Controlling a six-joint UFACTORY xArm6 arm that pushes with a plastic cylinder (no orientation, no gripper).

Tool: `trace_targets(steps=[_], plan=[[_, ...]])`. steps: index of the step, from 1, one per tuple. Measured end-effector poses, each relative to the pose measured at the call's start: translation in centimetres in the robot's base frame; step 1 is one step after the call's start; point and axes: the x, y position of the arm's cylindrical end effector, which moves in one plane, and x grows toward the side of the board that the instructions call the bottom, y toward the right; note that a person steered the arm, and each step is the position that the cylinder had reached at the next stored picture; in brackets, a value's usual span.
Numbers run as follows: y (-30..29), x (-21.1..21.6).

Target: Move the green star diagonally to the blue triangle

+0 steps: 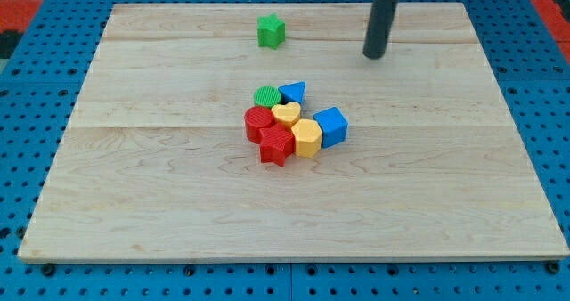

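Observation:
The green star [271, 31] lies alone near the view's top, left of centre. The blue triangle [293, 93] sits at the top of a tight cluster in the middle of the board. My tip [374, 56] is at the view's upper right, well to the right of the green star and above the cluster, touching no block.
The cluster also holds a green round block [266, 96], a yellow heart [286, 114], a red round block [258, 123], a red star-like block [277, 146], a yellow hexagon [306, 138] and a blue cube [331, 126]. The wooden board [134, 203] rests on a blue pegboard.

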Motion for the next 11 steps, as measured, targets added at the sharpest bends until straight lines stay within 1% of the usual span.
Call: trace_targets(steps=[1, 2, 3, 4, 5, 6, 7, 8, 9, 11], plan=[[-3.4, -5.6], [-6.9, -9.0], [-12.4, -9.0], [-16.2, -7.0], [-12.1, -1.5], [-7.0, 2.6], [-6.9, 0.3], [-10.9, -2.7], [-14.9, -2.9], [-13.6, 1.7]])
